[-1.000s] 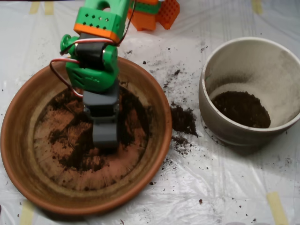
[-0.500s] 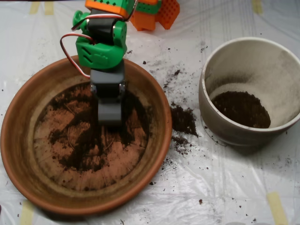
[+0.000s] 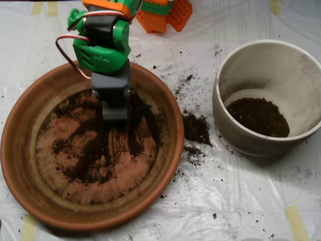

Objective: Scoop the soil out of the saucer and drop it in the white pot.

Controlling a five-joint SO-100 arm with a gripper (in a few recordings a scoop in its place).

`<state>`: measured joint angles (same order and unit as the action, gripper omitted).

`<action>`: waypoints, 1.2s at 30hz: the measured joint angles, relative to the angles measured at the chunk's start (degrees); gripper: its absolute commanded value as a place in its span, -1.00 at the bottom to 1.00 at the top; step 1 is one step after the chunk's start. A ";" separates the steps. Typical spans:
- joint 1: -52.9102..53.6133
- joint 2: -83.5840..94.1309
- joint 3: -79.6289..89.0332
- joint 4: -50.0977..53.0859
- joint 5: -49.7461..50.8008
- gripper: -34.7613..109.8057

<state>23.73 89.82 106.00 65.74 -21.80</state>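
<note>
The saucer [image 3: 20,165] is matt, unglazed terracotta, its bottom stained and rough with crumbly dark soil [image 3: 95,150]. The white pot [image 3: 301,75] looks like dull ceramic, dusty on its inner wall. The scoop [image 3: 115,108] is matt grey plastic below a smooth green plastic housing [image 3: 100,55]. A glossy, wrinkled plastic sheet [image 3: 241,201] covers the table.

A single fixed camera looks straight down from above the table, fairly close in. The grey clamshell scoop [image 3: 115,111] sits upper left in its frame, the plastic-covered white tabletop [image 3: 241,201] spreading right and below it.
</note>
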 measured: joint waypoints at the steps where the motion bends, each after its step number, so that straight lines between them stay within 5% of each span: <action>1: -0.26 1.14 -0.44 0.44 0.35 -0.53; 18: -21.18 34.54 -1.05 5.10 9.93 -0.53; 36: -44.74 8.53 -39.90 18.28 8.44 -0.41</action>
<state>-21.01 98.35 66.09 84.02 -13.36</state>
